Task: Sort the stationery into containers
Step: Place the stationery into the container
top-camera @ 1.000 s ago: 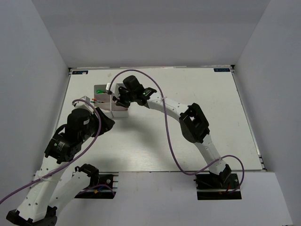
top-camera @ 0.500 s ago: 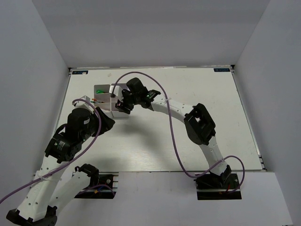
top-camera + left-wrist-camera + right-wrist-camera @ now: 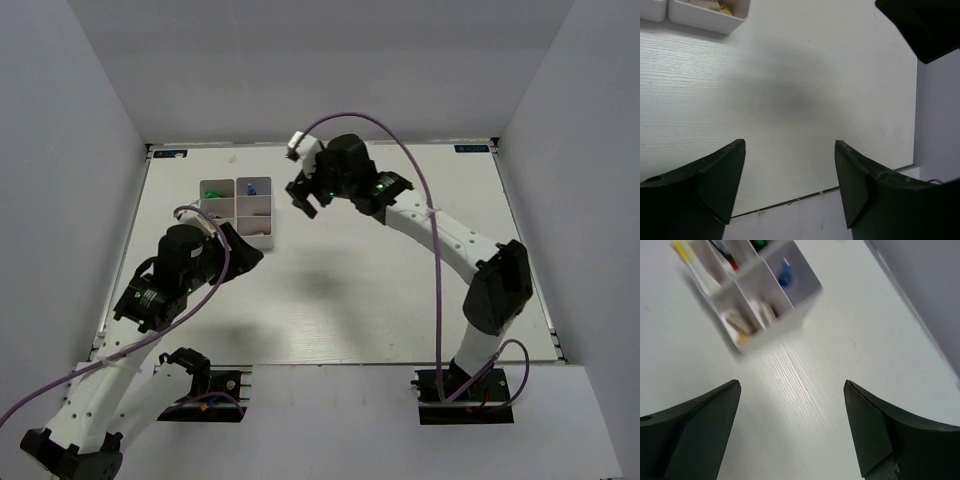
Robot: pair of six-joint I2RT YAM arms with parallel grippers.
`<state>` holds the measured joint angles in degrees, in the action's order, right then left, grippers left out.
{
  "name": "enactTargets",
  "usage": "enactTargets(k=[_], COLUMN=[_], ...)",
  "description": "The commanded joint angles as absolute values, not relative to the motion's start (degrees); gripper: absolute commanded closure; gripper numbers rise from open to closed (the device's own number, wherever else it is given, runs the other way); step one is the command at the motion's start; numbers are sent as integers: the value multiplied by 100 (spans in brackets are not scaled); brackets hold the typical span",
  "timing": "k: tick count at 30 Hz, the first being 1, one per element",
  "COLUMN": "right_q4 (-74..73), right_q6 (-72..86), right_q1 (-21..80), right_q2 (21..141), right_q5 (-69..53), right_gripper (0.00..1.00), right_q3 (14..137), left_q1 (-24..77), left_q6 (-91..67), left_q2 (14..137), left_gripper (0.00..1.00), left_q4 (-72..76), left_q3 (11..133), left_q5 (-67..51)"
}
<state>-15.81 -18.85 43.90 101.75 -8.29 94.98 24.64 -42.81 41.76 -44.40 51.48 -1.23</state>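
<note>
With left jaws and right jaws released and empty, risks clipping the tray (image 3: 258,240) on a low pass, spilling sorted stationery (image 3: 251,187).

The tray (image 3: 780,322) is blurred in the right wrist view and cut off by the top edge. Its items (image 3: 785,271) show only as blue, yellow, red and tan smudges. From above they are too small to name. The left wrist view catches only the tray's corner, and a dark shape (image 3: 925,25) is cut off at the upper right.
</note>
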Motion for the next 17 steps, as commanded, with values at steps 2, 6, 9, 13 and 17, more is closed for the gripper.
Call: enactTargets(k=[2,6,9,13,17], right_q4=[-2057,-2197,-2092,-1908,-1714], right_q6=[-1284,-924,-896,-993,-1002], right_q1=[3780,3393,3244,2989,2568], right_q2=[9293,8632,7860,7199,6655], right_q5=[391,1280,1844,2126,2128], right_gripper=[9,9,9,9,9], right_q3=[8309,7674,6998,6083,5511], left_q1=[2479,2479,2479,2531,2531], left_q6=[-4131,-3938,-3797,-3516,-3393], left_q2=[4394,4684,4991,5387,5756], left_gripper=[15,7,0,0,0], left_q4=[-3640,-2955,-2568,-2137,-1767], left_q3=[4756,4439,4334,4333,4333], left_q5=[-896,-1195,-1397,-1450,-1564])
